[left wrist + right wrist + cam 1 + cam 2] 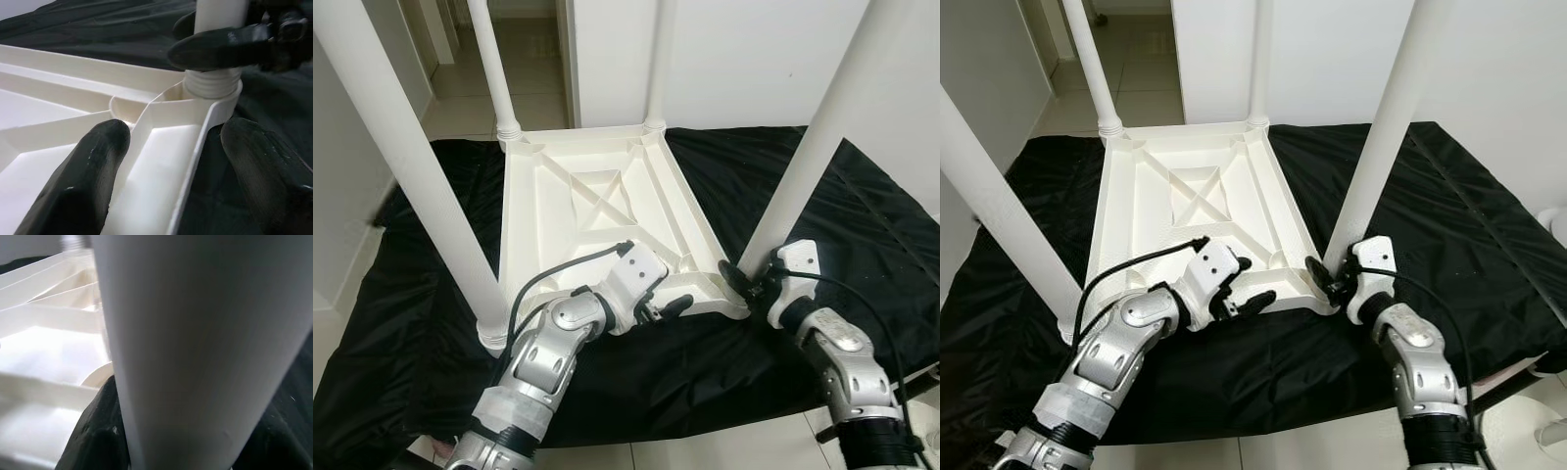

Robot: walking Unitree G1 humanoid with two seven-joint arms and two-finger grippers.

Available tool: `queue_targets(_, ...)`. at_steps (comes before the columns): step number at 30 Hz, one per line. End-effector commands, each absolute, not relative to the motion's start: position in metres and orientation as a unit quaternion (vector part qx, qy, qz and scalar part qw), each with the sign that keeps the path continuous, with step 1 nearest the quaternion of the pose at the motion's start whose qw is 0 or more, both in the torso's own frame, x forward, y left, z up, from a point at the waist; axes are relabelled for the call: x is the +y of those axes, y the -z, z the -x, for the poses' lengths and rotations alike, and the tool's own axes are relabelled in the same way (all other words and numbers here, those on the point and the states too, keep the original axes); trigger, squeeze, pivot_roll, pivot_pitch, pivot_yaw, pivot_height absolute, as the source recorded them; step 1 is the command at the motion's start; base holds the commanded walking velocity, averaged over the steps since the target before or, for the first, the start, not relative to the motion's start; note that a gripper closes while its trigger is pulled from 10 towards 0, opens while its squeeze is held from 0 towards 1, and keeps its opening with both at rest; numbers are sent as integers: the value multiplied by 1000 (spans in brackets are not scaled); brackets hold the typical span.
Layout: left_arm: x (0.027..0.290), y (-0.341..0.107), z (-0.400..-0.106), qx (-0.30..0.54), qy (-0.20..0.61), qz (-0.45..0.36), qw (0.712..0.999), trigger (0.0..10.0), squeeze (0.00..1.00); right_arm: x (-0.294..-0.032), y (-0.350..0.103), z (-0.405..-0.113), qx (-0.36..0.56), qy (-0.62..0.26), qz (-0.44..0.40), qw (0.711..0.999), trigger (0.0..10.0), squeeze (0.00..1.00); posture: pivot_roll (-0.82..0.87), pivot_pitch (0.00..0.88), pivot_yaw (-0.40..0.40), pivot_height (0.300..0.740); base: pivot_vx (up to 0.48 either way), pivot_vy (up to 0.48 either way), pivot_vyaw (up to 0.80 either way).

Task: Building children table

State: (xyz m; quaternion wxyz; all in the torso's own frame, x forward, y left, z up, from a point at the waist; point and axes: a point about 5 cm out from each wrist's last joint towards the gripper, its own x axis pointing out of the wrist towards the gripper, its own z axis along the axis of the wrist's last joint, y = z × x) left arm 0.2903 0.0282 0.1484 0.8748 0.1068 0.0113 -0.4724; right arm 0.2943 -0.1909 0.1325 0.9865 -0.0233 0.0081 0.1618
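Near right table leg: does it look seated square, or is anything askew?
The near right leg is not fully home: threads still show above its corner socket. The right gripper clamps its base.

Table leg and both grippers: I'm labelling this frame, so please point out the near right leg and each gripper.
near right table leg [803, 176], left eye view, mid shaft.
right gripper [749, 279], left eye view, fingertips at the leg's base.
left gripper [168, 166], left wrist view, gap straddling the tabletop's rim.

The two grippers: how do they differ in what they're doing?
The right gripper is closed around the base of the near right leg; the left gripper is open, straddling the rim of the upturned tabletop. The right reaches from the side, the left from the front. Both work at the same corner.
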Motion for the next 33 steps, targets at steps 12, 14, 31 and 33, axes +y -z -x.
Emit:
queue_targets(12, 38, -150, -295, 9, 422, -106, 900, 10000, 0, -166, -114, -283, 27, 39, -22, 999, 10000, 0, -60, 0, -11, 740, 0, 0, 0)
queue_targets(14, 39, -151, -295, 8, 419, -107, 901, 10000, 0, -165, -114, -282, 27, 61, -28, 997, 10000, 0, -50, 0, -20, 740, 0, 0, 0)
queue_targets(31, 44, -155, -296, -3, 403, -111, 908, 10000, 0, -143, -125, -274, -2, 56, -72, 996, 10000, 1000, -41, 0, -32, 740, 0, 0, 0)
queue_targets(33, 44, -155, -296, -3, 403, -111, 908, 10000, 0, -143, -125, -274, -2, 56, -72, 996, 10000, 1000, -41, 0, -32, 740, 0, 0, 0)
